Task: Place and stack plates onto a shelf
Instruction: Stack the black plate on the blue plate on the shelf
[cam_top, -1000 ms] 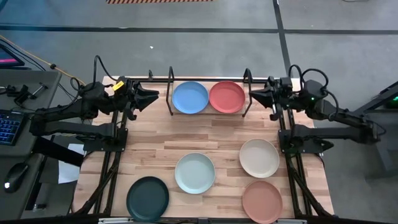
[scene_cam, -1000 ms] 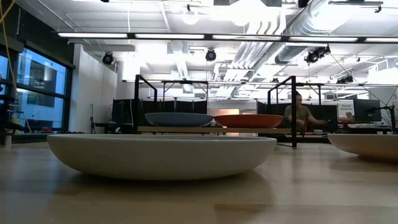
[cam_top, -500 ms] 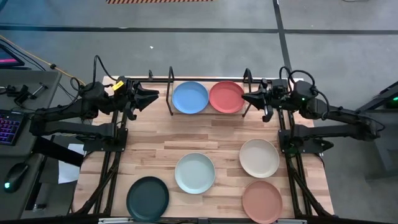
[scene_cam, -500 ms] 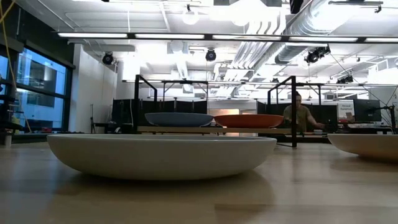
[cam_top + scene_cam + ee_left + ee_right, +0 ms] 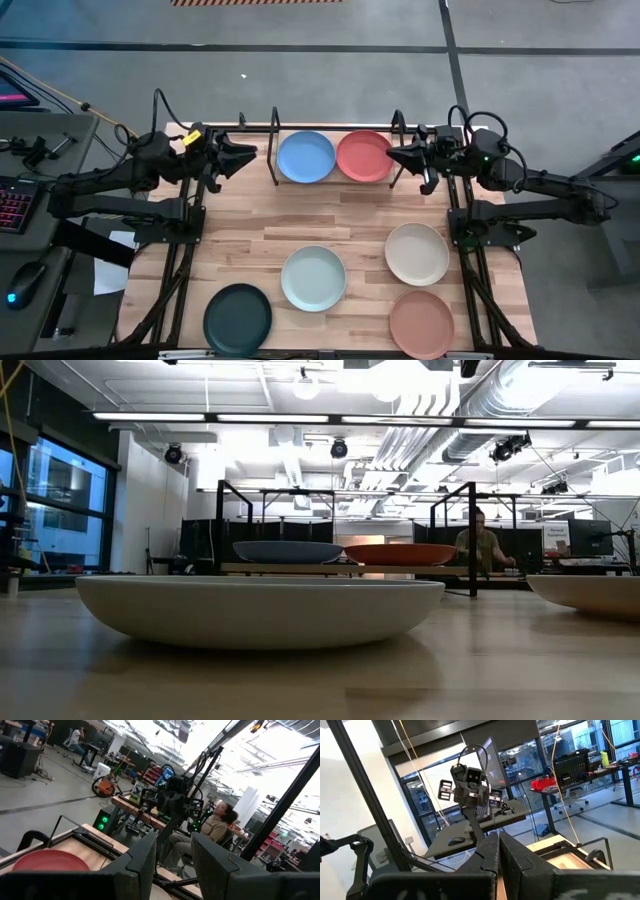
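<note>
On the small light-wood shelf (image 5: 335, 187) with its thin black metal frame, at the far edge of the butcher-block table (image 5: 240, 240), we note two round shallow matte plates side by side: blue plate (image 5: 306, 157) and coral red plate (image 5: 365, 156). Four equal plates lie flat on the table nearer the front: pale mint plate (image 5: 313, 278), cream plate (image 5: 417, 253), dark green plate (image 5: 238, 319), terracotta pink plate (image 5: 422, 324). We see the left hand (image 5: 248, 156) raised beside the shelf's left end, fingers parted. The right hand (image 5: 393, 157) hangs at the shelf's right end, fingers nearly together, holding nothing.
</note>
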Robot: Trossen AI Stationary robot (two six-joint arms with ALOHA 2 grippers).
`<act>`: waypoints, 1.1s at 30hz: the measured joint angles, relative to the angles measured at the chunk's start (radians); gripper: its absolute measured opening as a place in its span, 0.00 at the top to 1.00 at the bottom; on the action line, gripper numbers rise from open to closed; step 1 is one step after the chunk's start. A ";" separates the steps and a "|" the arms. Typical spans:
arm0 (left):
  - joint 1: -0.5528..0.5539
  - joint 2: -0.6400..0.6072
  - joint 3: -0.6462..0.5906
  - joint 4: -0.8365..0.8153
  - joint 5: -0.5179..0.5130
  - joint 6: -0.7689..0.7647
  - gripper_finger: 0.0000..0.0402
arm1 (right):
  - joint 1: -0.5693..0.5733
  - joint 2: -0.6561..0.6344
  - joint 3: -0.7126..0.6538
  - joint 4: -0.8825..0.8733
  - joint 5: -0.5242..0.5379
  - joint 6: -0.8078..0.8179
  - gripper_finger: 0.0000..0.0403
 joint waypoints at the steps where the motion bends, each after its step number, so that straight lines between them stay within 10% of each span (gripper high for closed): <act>1: 0.000 0.003 0.000 0.000 0.000 0.000 0.72 | 0.000 0.000 0.000 0.004 0.000 0.000 1.00; 33: 0.000 0.020 0.000 0.000 0.000 0.003 0.72 | 0.000 0.000 0.000 0.002 -0.007 -0.002 1.00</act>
